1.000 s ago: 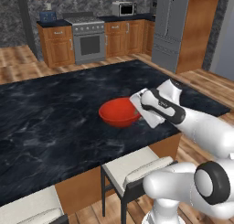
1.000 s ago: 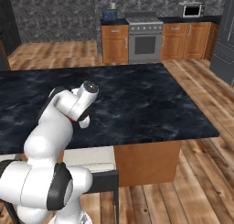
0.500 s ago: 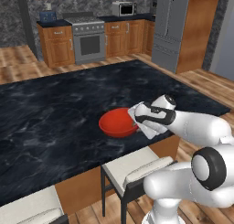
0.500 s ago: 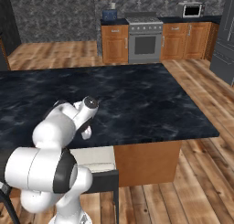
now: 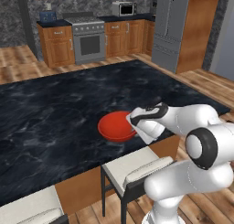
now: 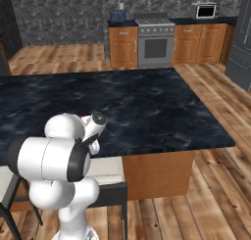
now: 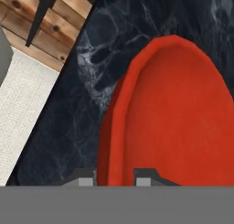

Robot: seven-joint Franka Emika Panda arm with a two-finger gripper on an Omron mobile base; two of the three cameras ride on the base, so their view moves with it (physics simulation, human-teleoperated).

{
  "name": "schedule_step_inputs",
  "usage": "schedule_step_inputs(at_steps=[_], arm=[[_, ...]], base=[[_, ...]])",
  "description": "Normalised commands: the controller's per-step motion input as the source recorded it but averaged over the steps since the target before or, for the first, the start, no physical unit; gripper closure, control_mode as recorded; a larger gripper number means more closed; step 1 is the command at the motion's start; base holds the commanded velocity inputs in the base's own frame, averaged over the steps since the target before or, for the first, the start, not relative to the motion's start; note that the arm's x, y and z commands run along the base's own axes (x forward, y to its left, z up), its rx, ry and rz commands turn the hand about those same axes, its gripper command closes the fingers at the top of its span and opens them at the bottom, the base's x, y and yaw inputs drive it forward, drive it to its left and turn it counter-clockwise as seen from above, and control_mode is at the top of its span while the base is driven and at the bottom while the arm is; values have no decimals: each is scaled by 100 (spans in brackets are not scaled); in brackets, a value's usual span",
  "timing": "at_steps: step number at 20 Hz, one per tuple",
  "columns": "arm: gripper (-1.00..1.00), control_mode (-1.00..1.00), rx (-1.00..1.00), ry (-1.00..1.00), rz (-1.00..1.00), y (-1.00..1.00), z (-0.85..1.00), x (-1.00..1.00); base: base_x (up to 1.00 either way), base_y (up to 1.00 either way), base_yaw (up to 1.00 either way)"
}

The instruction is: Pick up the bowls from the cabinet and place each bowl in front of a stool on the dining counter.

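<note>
Red bowl point(image 5: 117, 126) upright, mouth up, on the dining counter point(image 5: 55, 113) near its front edge, just behind a cushioned stool point(image 5: 137, 168); round, so no long axis. Gripper point(image 7: 115, 178) clamped tight on the bowl's near rim, 1 fingertip point(image 7: 83, 178) outside the wall and 1 inside.

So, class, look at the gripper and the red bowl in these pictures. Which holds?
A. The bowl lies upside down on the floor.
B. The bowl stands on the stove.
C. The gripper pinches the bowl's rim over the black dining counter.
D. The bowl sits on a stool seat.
C: in the hand view the gripper has one fingertip either side of the red bowl rim, above the dining counter.
</note>
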Motion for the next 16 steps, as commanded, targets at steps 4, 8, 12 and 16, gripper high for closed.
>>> schedule_step_inputs(at_steps=[4, 8, 12, 16], arm=[[100, -100, 0, 1, 5, 0, -2, 23], [100, -100, 0, 10, 1, 0, -1, 28], [100, -100, 0, 20, 0, 0, -1, 26], [100, -100, 0, 22, 0, -3, -4, 25]], base=[[0, 0, 0], [0, 0, 0], [0, 0, 0], [0, 0, 0]])
